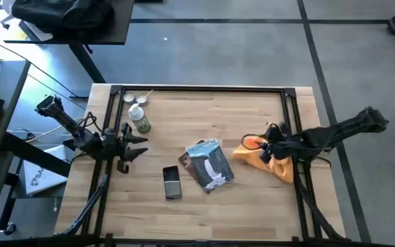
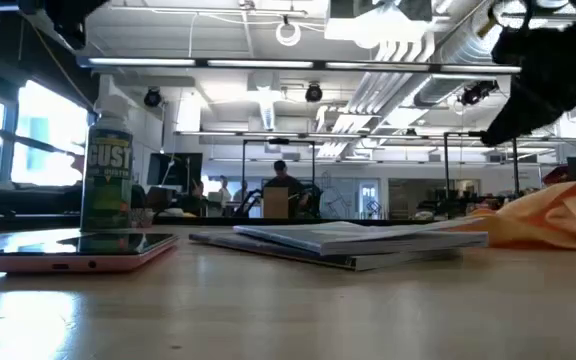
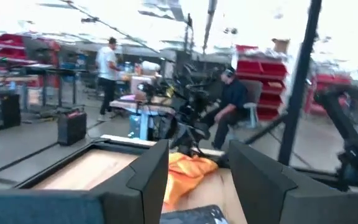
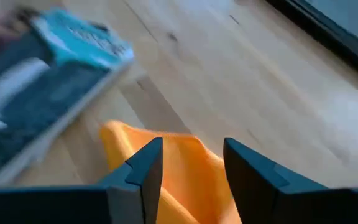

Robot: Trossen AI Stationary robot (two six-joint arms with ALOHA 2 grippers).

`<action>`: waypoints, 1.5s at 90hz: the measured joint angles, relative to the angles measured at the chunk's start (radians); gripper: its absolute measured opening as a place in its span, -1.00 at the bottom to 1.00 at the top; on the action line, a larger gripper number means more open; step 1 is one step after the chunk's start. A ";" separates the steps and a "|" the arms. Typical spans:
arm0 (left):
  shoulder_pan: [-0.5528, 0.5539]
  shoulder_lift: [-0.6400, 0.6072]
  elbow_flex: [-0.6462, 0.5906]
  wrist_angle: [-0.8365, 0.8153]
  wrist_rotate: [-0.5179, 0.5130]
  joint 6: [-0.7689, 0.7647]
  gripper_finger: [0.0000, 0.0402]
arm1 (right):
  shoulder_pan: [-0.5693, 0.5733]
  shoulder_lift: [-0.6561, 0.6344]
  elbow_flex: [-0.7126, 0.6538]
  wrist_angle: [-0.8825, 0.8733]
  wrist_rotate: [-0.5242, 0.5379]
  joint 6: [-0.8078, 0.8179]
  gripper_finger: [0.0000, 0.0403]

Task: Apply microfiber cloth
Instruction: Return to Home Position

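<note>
The orange-yellow microfiber cloth point(image 1: 280, 165) lies crumpled on the wooden table near its right edge, and it also shows in the low view point(image 2: 558, 215). My right gripper point(image 1: 265, 147) hangs open just above the cloth's left part. In the right wrist view its two fingers stand on either side of an orange fold point(image 4: 191, 180) without touching it. My left gripper point(image 1: 137, 147) waits open above the table's left side, pointing toward the cloth point(image 3: 188, 171).
A blue-grey printed packet point(image 1: 208, 165) lies at the table's middle, just left of the cloth. A dark phone point(image 1: 172, 182) lies flat beside it. A small spray bottle point(image 1: 139, 118) and round lids point(image 1: 134, 99) stand at the far left. A black frame point(image 1: 197, 89) borders the table.
</note>
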 joint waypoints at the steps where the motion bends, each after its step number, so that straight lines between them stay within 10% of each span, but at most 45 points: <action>1: 0.006 0.000 -0.006 0.008 0.000 -0.007 -0.27 | -0.002 -0.016 -0.017 0.032 -0.005 -0.016 -0.42; 19: 0.133 0.000 -0.067 0.020 0.023 -0.123 -0.36 | -0.018 -0.296 -0.225 0.536 -0.032 -0.411 -0.67; 44: 0.316 -0.007 -0.090 -0.150 0.053 -0.217 -0.73 | -0.029 -0.666 -0.334 0.542 -0.127 -0.587 -0.99; 76: 0.322 -0.270 -0.090 -0.443 0.052 -0.183 -0.98 | -0.028 -0.664 -0.335 0.465 -0.236 -0.536 -1.00; 102: 0.402 -0.464 -0.089 -0.513 0.403 -0.099 -1.00 | -0.029 -0.663 -0.334 0.376 -0.177 -0.547 -1.00; 121: 0.491 -0.480 -0.095 -0.618 0.455 -0.099 -1.00 | -0.029 -0.664 -0.334 0.376 -0.182 -0.540 -1.00; 135: 0.529 -0.480 -0.171 -0.452 0.672 -0.118 -1.00 | -0.029 -0.663 -0.334 0.376 -0.182 -0.540 -1.00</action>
